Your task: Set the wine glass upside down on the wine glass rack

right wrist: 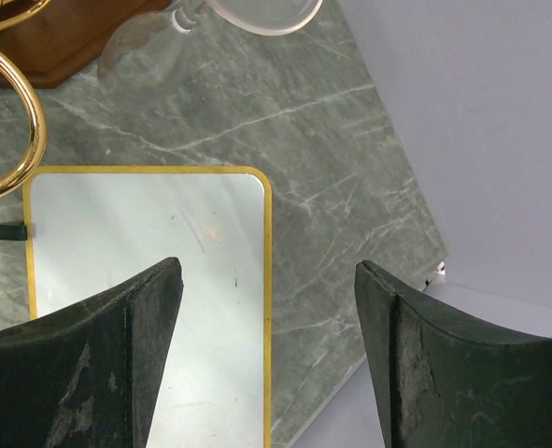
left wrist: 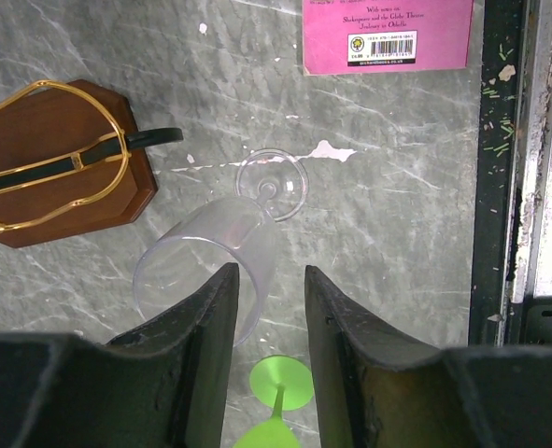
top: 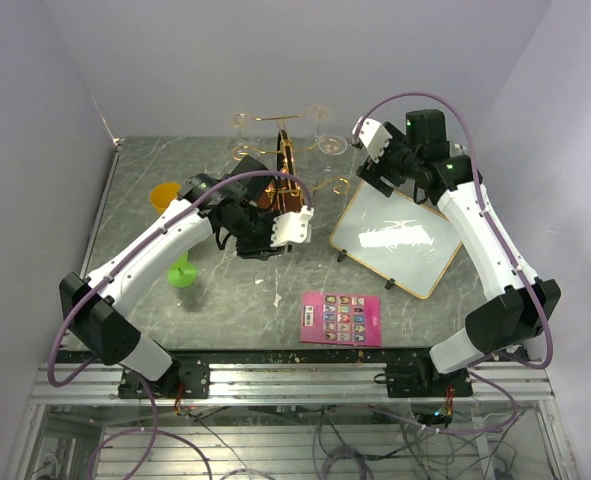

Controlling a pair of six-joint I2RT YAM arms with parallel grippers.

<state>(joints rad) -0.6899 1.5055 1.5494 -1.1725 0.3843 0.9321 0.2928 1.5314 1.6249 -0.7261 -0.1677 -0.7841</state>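
Note:
A clear wine glass [left wrist: 210,266] stands upright on the grey table. My left gripper [left wrist: 268,285] is open just above it; the left fingertip [left wrist: 215,317] overlaps the bowl's edge, and table and a green glass's foot show between the jaws. The wine glass rack, gold wire [left wrist: 42,131] on a brown wooden base [left wrist: 89,201], stands left of the glass and at the table's back middle [top: 280,165]. My right gripper [right wrist: 266,280] is open and empty, beside the rack [top: 373,168]. Another clear glass [right wrist: 149,51] hangs upside down on the rack.
A green stemmed glass [top: 182,270] stands near the left gripper; its foot [left wrist: 282,381] shows between the jaws. An orange cup [top: 164,195] is at the left. A gold-framed whiteboard [top: 395,240] lies under the right gripper. A pink book [top: 342,318] lies near the front edge.

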